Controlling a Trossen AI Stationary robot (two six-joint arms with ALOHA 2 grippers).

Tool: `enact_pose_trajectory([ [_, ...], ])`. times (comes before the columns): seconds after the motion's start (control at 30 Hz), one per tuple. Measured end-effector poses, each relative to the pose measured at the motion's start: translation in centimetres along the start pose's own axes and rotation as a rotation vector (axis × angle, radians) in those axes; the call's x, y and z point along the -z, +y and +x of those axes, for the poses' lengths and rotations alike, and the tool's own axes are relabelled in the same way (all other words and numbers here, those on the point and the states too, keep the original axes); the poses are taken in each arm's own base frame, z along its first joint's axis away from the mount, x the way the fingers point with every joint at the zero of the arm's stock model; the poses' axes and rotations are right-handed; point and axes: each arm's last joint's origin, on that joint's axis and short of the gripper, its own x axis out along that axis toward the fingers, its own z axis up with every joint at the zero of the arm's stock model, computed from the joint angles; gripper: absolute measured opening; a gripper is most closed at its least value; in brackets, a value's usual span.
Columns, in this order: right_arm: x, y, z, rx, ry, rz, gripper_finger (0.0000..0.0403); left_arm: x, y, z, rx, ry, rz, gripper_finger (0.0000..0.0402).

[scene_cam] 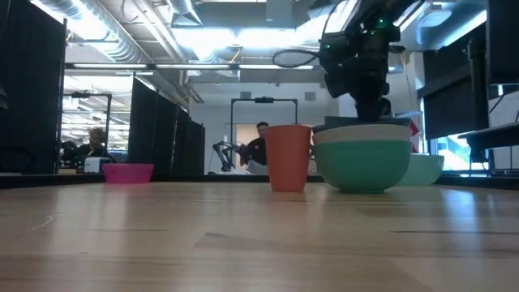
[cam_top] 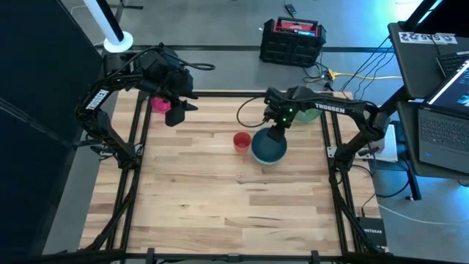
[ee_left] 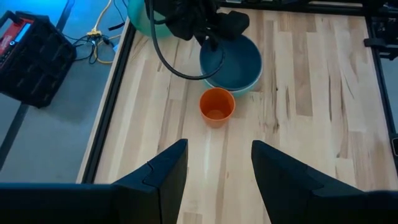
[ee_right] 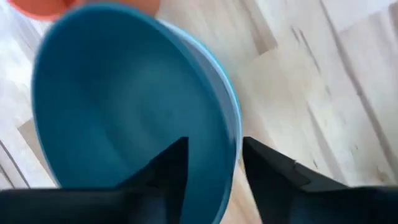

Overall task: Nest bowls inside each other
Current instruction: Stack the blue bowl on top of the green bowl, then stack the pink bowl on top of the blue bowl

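The right gripper was parted astride the rim of the round dark teal-blue plastic bowl, beside the small red plastic cup; bare wooden table was left toward the near edge.

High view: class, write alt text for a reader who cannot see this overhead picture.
The right hand hangs over the far rim of a dark teal-blue round plastic bowl nested in a paler bowl, with a small red plastic cup just beside it on the wooden table. The left hand waits, open, at the table's far left corner near a pink plastic bowl.
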Motion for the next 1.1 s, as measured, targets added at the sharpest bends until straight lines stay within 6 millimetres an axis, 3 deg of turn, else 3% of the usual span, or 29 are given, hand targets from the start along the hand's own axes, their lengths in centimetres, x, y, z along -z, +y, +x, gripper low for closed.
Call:
enact_pose_trajectory([
  [0.5, 0.5, -0.4, -5.8, 0.212, -0.112, -0.064, 0.0181, 0.1, 0.0, 0.5, 0.004, 0.023, 0.009, 0.0162],
  [0.67, 3.6, -2.7, -8.0, 0.257, -0.183, 0.048, 0.0182, 0.6, 0.0, 2.2, 0.018, 0.093, 0.013, 0.0162],
  [0.83, 6.0, -4.7, -8.2, 0.264, -0.199, 0.112, 0.0182, 1.2, 0.3, 4.2, 0.022, 0.176, -0.003, 0.0162],
  [1.1, 5.9, -4.3, -8.8, 0.139, -0.32, 0.032, 0.0182, 4.7, 6.3, 9.3, -0.186, 0.357, -0.272, 0.0162],
])
